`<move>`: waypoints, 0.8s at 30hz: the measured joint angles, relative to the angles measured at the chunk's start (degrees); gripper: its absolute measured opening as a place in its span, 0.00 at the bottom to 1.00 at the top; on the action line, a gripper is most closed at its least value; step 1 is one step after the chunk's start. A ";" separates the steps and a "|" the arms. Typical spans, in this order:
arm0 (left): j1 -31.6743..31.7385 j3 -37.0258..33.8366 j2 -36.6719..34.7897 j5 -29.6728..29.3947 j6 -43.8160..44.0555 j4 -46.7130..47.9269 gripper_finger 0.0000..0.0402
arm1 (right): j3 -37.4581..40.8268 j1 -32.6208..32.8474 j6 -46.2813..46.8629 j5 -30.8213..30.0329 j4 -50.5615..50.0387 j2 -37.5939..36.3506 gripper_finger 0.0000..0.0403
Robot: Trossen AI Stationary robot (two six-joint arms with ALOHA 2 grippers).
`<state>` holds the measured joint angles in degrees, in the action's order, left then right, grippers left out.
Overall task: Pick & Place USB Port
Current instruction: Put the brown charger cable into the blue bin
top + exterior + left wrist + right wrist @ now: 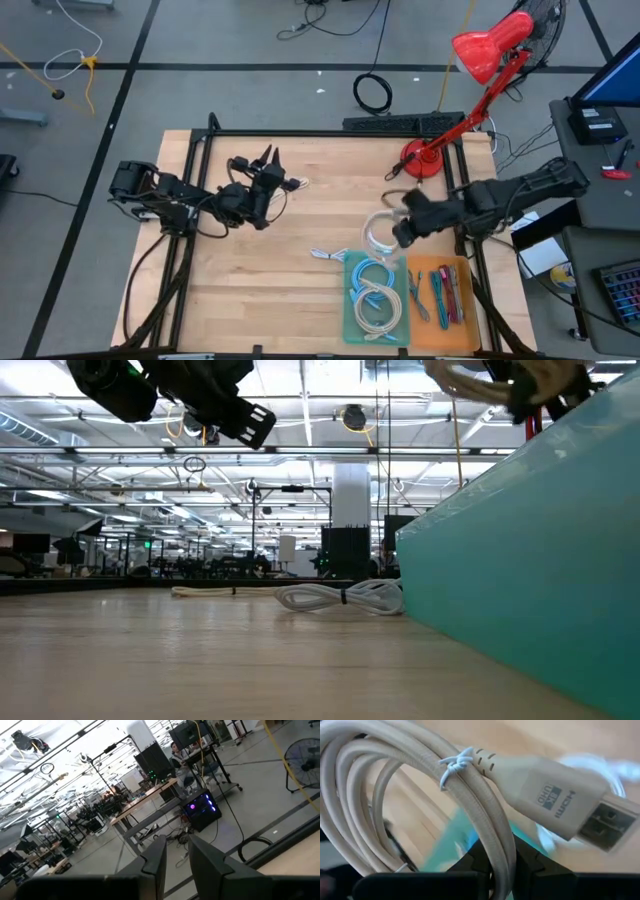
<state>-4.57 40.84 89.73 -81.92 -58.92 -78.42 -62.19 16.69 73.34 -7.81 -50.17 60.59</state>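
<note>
A coiled beige cable [380, 235] with a wire tie and a plug marked HDMI [555, 800] hangs above the table, just beyond the far end of the teal tray [348, 300]. My right gripper [403, 232] is shut on it. In the low view the coil [470, 380] shows high up, clear of the tray wall [520, 560]. My left gripper [268, 160] hovers over the table's far left part. Its fingers [155, 860] stand a little apart with nothing between them. My right gripper pinches the coil's bundled strands [500, 845] between its two fingers, a short way from the wire tie. The fingers come slanting down from the table's right side and lie across the strands. The coil is lifted clear, with the plug sticking out past the fingers.
The teal tray holds several coiled pale cables [375, 300]. Beside it on the right is an orange tray [462, 300] with coloured cables. A white-and-blue cable [325, 255] lies loose on the wood. A red desk lamp [425, 160] stands at the far right.
</note>
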 joint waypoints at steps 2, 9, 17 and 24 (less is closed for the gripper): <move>0.53 0.00 0.00 0.09 1.55 1.90 0.21 | 0.00 1.44 1.33 3.77 -2.11 2.43 0.07; 1.50 0.00 0.00 0.87 6.00 5.96 0.21 | 0.00 3.32 -0.01 16.73 2.40 11.29 0.07; 1.48 0.00 0.00 1.08 5.95 6.24 0.21 | 0.00 3.65 -2.08 29.14 17.00 18.25 0.07; 1.50 0.00 0.00 1.74 5.25 6.24 0.21 | 0.02 2.02 0.24 29.16 13.04 21.35 0.07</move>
<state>-3.07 40.84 89.73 -80.18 -53.67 -72.18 -62.17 18.71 73.58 21.34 -37.13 81.95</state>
